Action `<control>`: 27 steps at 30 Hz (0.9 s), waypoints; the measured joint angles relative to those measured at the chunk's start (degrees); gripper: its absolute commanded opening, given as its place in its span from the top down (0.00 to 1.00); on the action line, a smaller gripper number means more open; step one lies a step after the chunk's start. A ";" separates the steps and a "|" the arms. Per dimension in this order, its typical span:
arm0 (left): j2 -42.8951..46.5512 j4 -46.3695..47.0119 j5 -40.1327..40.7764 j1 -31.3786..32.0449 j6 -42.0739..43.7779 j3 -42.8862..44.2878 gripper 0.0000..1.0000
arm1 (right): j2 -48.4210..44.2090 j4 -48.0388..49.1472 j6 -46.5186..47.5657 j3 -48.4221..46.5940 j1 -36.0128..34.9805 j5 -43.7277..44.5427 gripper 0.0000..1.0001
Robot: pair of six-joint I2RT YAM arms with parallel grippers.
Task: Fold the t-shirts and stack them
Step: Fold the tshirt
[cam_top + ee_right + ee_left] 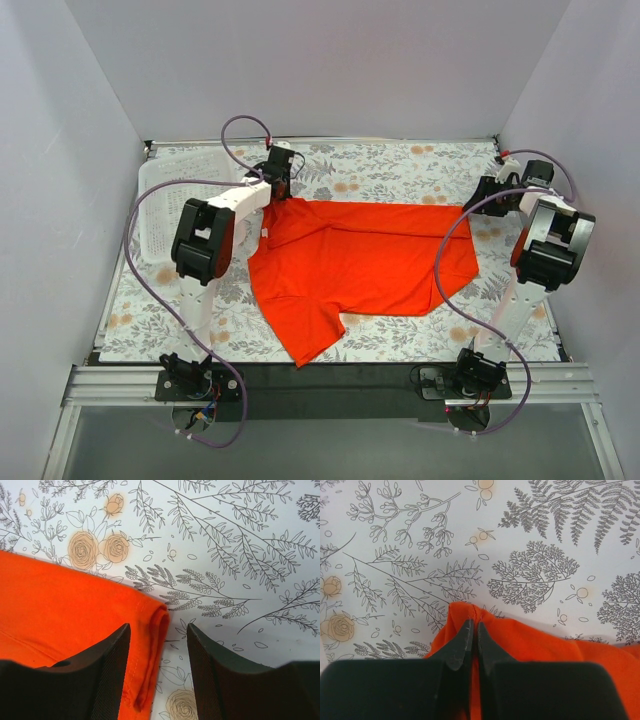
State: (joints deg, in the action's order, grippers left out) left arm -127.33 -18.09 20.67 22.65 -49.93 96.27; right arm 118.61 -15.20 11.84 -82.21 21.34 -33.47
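One bright orange-red t-shirt [360,260] lies spread across the middle of the flowered table, a sleeve pointing to the near edge. My left gripper [277,192] is at the shirt's far left corner and is shut on a pinch of its fabric [470,615]. My right gripper [492,192] is open at the shirt's far right corner. In the right wrist view the folded hem corner [155,630] lies between the two spread fingers, close to the left finger [107,670].
A white perforated basket [170,200] stands at the far left of the table, beside the left arm. The flowered tablecloth [400,165] covers the surface. White walls enclose the left, back and right sides.
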 measured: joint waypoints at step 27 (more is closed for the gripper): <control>-2.67 -3.58 -37.44 -14.64 -18.18 4.02 1.00 | 4.59 -1.46 -2.12 -3.28 0.33 0.55 0.99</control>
State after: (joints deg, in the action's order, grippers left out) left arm -129.99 -21.67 -16.78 8.01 -68.12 100.29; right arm 123.20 -16.67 9.72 -85.49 21.67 -32.93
